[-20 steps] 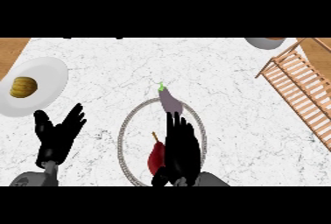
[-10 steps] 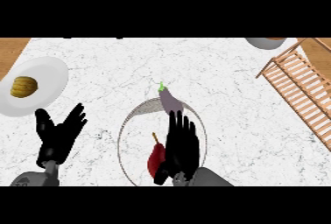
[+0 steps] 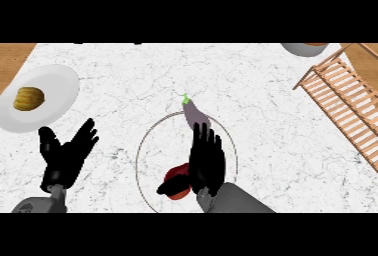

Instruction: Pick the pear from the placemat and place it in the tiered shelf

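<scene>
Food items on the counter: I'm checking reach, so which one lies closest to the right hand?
The dark red fruit on the round placemat, partly under the right hand. The eggplant lies just past its fingertips; the yellow-brown item sits far left on the white plate.

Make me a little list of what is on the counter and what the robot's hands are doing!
placemat: round, pale, thin dark rim
red fruit: on placemat, partly under right hand
eggplant: purple, green stem, at placemat's far edge
plate: white, far left, holds a yellow-brown food
tiered shelf: wooden slats, right side
bowl: top right edge
right hand: open, over placemat
left hand: open, resting lower left
</scene>
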Robot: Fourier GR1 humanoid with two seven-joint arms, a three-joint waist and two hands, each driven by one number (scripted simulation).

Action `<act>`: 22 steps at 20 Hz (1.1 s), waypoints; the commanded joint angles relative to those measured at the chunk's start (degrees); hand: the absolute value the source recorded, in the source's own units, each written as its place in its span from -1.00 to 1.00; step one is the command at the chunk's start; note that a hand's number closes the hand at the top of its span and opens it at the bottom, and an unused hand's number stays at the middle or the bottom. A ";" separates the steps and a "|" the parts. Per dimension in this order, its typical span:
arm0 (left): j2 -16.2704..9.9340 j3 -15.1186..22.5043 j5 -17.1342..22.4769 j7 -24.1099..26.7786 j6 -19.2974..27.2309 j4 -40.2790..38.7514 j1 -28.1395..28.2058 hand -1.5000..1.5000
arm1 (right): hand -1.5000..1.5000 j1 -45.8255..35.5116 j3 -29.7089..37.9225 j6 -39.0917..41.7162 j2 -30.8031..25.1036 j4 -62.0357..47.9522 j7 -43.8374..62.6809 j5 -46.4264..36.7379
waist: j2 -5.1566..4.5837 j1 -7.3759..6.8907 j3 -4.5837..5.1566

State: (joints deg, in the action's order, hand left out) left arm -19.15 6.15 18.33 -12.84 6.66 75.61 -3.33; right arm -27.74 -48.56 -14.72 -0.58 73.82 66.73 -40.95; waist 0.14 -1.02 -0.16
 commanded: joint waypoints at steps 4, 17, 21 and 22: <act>2.83 1.69 -2.55 -0.20 2.27 0.40 0.18 0.00 | 1.00 -1.08 -4.15 4.25 0.55 -6.04 2.26 9.82 | -0.40 -0.57 0.15; 1.45 -1.86 -1.95 -0.94 -0.29 1.02 1.93 0.00 | 1.00 -6.37 -1.89 -11.50 -2.41 -8.08 0.42 11.23 | 0.06 1.21 0.12; 0.70 -2.95 -1.52 -0.89 -0.19 0.68 2.99 0.00 | 1.00 -9.00 15.21 -15.95 -10.41 -13.59 3.83 13.97 | -0.01 3.50 0.10; 2.07 -2.41 -1.57 -0.74 0.42 0.84 2.38 0.00 | 1.00 -9.95 17.05 -15.82 -12.70 -14.98 2.60 13.47 | -0.16 3.26 0.15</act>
State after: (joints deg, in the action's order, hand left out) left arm -18.02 3.74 16.73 -13.46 6.23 76.94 -1.32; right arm -35.66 -41.96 -24.31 -8.13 62.75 61.35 -27.96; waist 0.26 1.11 -0.24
